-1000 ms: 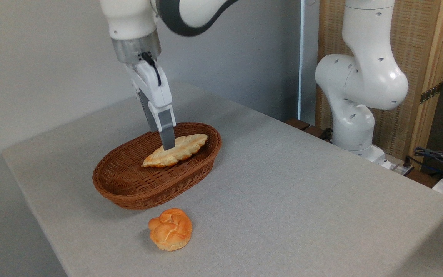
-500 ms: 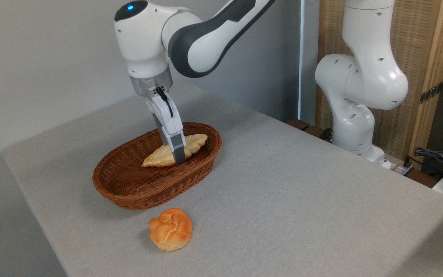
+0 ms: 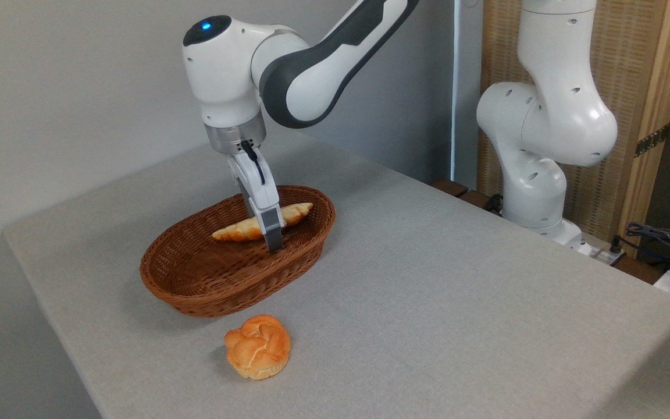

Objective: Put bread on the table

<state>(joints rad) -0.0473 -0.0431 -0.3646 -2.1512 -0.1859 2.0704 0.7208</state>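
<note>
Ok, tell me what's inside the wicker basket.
The basket holds the braided bread, tipped on edge, with the end effector reaching down across its middle. Its near wall hides part of the floor, and the far finger is only partly visible.

A brown wicker basket sits near a round orange bun.

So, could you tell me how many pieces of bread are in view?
2: the bread in the basket at the gripper, and the round bun on the table in front. None seems hidden.
</note>
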